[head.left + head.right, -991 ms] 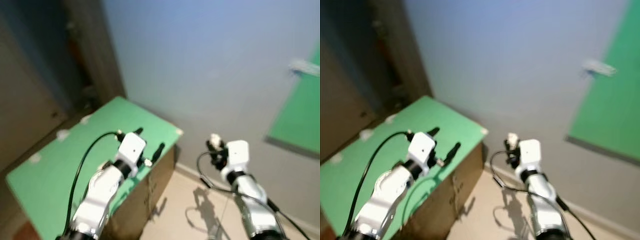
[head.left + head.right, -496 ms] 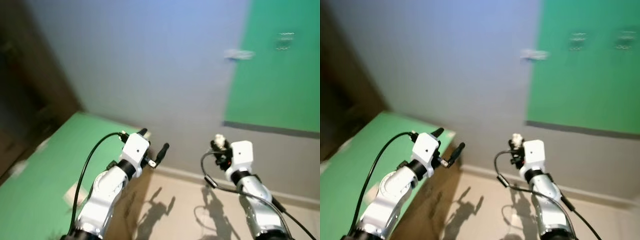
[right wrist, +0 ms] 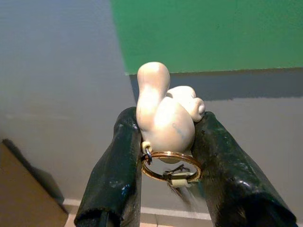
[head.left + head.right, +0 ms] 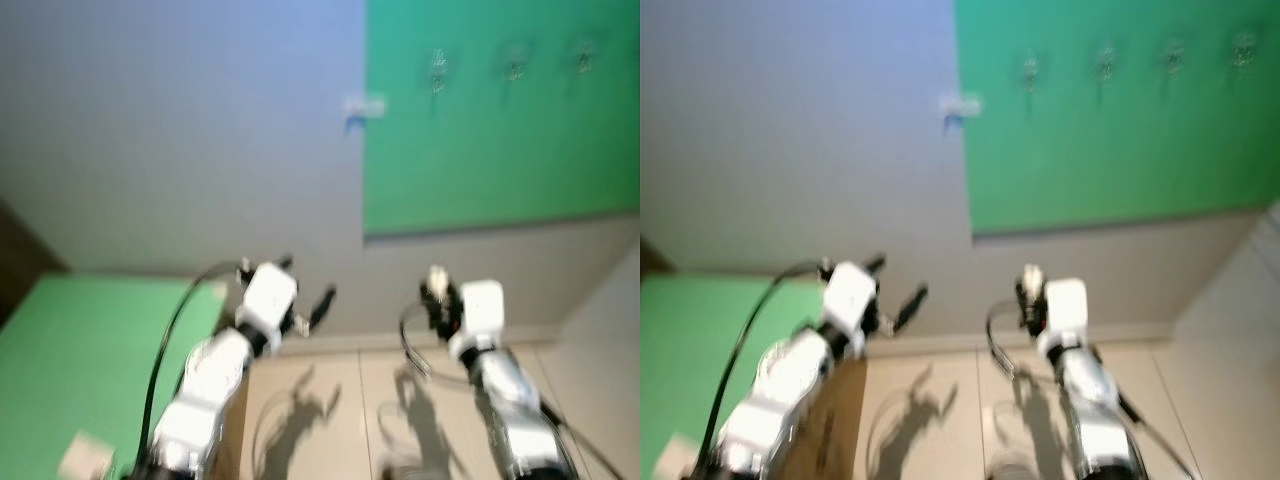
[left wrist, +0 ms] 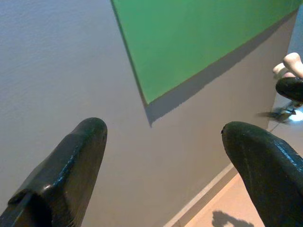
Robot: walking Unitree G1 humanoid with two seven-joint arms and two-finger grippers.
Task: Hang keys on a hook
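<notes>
camera has swung right since a second ago: green panel point(image 4: 1110, 130) on the wall, earlier off at the right edge, now takes up the upper right of the head views, and the green-topped box point(image 4: 95, 360), earlier central, sits at the lower left edge. head views are motion-blurred.

room: grey wall point(image 4: 180, 140), green panel mounted on it with a dark shadow line along its lower edge. a row of small hooks point(image 4: 1105, 62) runs along the top of the panel, too blurred to make out more. a small pale fixture point(image 4: 363, 105) sits on the grey wall just beside the panel's left edge. pale baseboard where wall meets beige tiled floor point(image 4: 340, 400); arm shadows fall on the floor. the wall ends at the far right. box has brown cardboard sides and a small pale scrap on its green top.

left gripper point(image 4: 305, 290) is raised to the right of the box, fingers spread apart, nothing between them; its wrist view looks at the panel's lower corner against grey wall.

right gripper point(image 3: 165, 142) is raised in front of the wall below the panel, fingers clamped on the keys point(image 3: 165, 118): a cream figurine charm pinched between the fingers, with a brass ring point(image 3: 170, 165) hanging just under it. keys are well apart from the hooks, lower than them.
</notes>
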